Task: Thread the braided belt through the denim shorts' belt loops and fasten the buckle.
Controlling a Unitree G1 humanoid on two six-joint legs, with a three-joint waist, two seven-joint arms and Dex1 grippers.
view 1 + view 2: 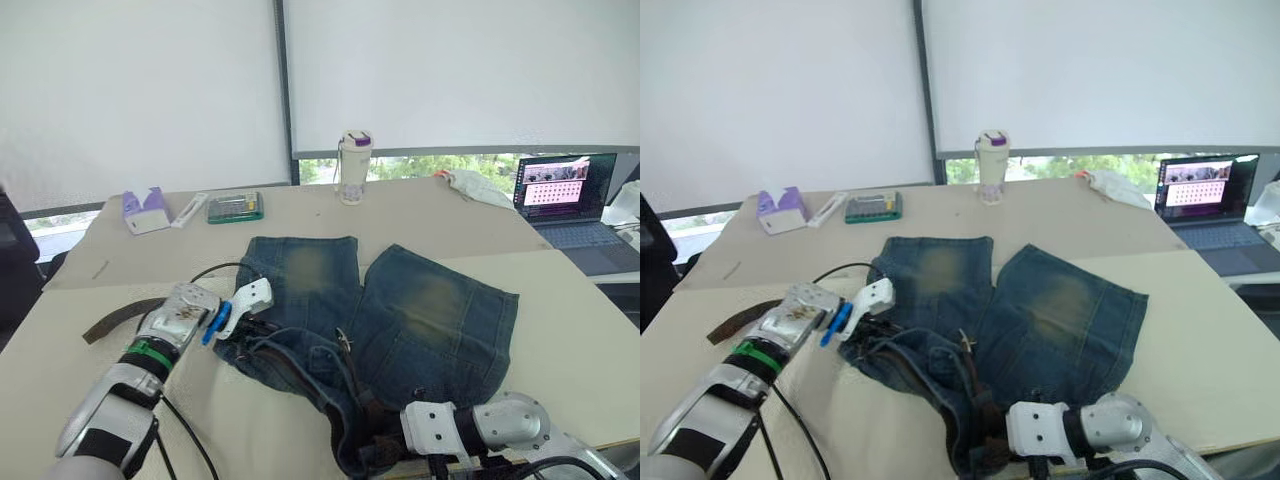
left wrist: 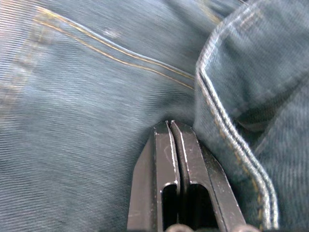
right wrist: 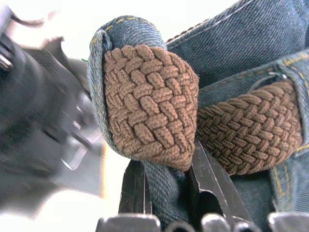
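tool (image 2: 170, 126) pressed closed, against denim shorts (image 2: 82, 121)

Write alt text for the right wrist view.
The right gripper pinches a fold of the braided belt wrapped in the denim shorts waistband. More belt runs under a belt loop beside it.

The denim shorts (image 1: 400, 310) are blue with faded yellowish patches on both legs and tan stitching. The braided belt (image 3: 149, 106) is brown, woven in a basket-like plait. The table (image 1: 560, 330) is pale beige. At the far side, a white bottle (image 1: 352, 167) has a purple cap.
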